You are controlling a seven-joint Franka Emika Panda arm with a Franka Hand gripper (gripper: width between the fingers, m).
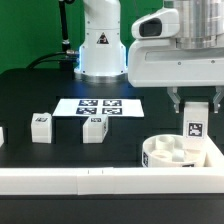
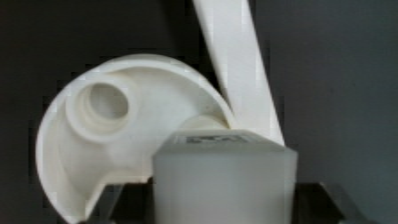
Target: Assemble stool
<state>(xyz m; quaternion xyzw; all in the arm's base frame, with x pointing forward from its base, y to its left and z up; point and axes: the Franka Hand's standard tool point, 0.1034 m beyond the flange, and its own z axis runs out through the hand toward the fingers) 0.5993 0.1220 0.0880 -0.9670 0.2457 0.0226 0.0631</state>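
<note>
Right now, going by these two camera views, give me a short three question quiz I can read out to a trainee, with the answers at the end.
1. Short answer: in the exterior view, how many loose legs stand on the table just in front of the marker board?
2. True or false: the gripper is open and empty.
3. Pick one: the held leg is closest to A) the marker board, B) the seat, C) the loose legs.

Key: 1. Two. 2. False, it is shut on a leg. 3. B.
</note>
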